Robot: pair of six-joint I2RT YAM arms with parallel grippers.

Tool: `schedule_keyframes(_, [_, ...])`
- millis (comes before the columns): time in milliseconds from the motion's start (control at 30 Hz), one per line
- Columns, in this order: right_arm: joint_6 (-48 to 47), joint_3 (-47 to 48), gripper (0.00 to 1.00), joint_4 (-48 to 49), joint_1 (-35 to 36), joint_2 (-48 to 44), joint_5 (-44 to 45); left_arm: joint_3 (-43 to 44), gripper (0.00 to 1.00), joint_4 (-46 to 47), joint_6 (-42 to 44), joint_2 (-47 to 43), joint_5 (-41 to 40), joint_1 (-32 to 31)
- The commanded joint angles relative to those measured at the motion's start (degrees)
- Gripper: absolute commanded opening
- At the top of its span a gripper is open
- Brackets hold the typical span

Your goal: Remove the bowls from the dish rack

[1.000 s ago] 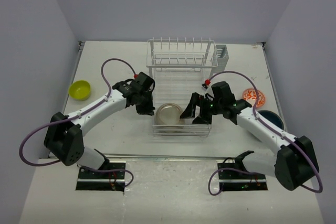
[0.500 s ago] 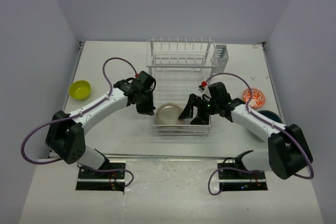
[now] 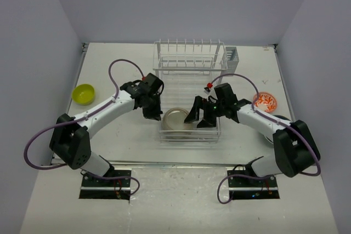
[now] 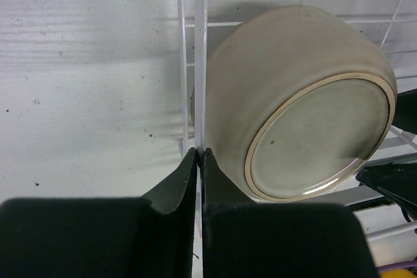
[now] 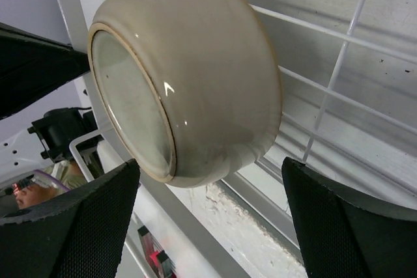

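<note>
Beige bowl (image 3: 178, 119) upside down on rack (image 3: 189, 58) front grid; my R end effector (image 3: 198, 119) spread wide facing it, L end effector (image 4: 199, 153) shut on rack side wire beside it; risk: glazed wall slips, rim snags wire.

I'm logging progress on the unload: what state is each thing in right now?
Beige bowl: in the rack, base up, not gripped.
Yellow bowl: out on the table, upright.
Patterned bowl: out on the table, upright.
Rack: standing, one bowl in it.
Left pincer: shut, beside the beige bowl.
Right pincer: open, aimed at the beige bowl.
</note>
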Motion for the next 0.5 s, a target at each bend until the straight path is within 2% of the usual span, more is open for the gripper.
schedule_keyframes(0, [-0.15, 2.05, 0.9, 2.85, -0.35, 1.23, -1.5, 2.25, 0.0, 0.79, 0.83, 1.24, -1.89, -0.09])
schedule_keyframes(467, [0.47, 1.43, 0.9, 6.01, -0.35, 5.18, -3.25, 3.13, 0.0, 0.53, 1.09, 1.94, -1.71, -0.09])
